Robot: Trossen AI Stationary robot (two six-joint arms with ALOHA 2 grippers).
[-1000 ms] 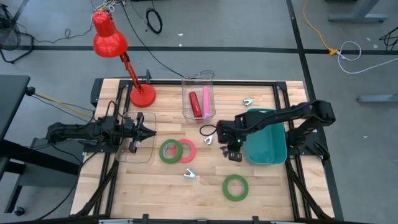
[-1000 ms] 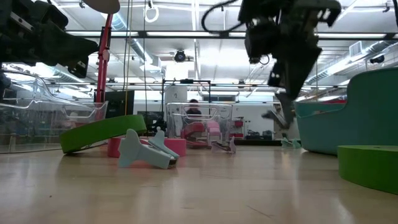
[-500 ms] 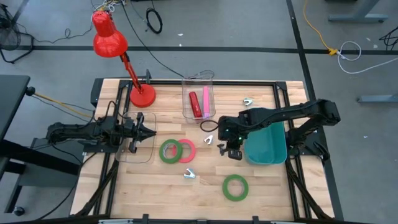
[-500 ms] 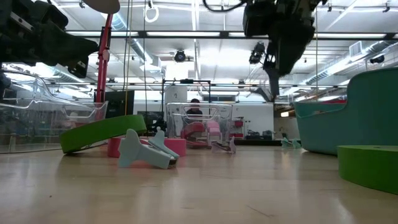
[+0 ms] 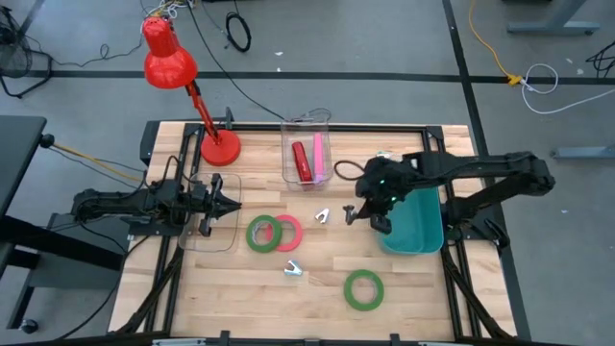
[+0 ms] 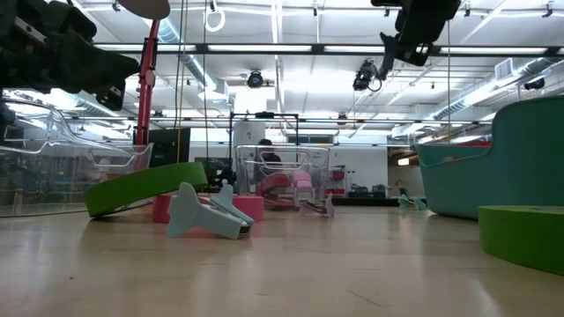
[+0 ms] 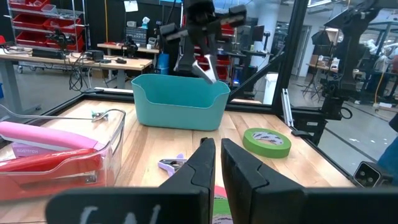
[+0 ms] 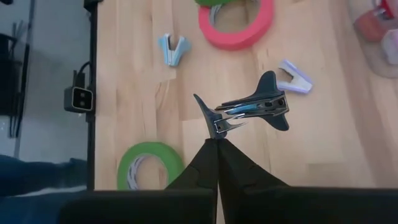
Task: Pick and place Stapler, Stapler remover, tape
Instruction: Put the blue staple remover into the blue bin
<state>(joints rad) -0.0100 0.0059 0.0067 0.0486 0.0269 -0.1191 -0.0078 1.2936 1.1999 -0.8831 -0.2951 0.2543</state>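
On the wooden desk [image 5: 317, 274], the dark staple remover [image 8: 249, 112] hangs clamped by one wing in the right tool [image 8: 217, 142], raised near the teal bin [image 5: 413, 226], probably for dropping in. Three more removers [image 5: 323, 215] and three tape rings [image 5: 363, 289] lie loose, staplers in the clear tray [image 5: 307, 159]. The left tool [image 5: 233, 206] waits, fingers together, empty, over another clear tray [image 5: 227, 239].

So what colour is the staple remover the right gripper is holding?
Dark teal-blue staple remover, clearest in the right wrist view.
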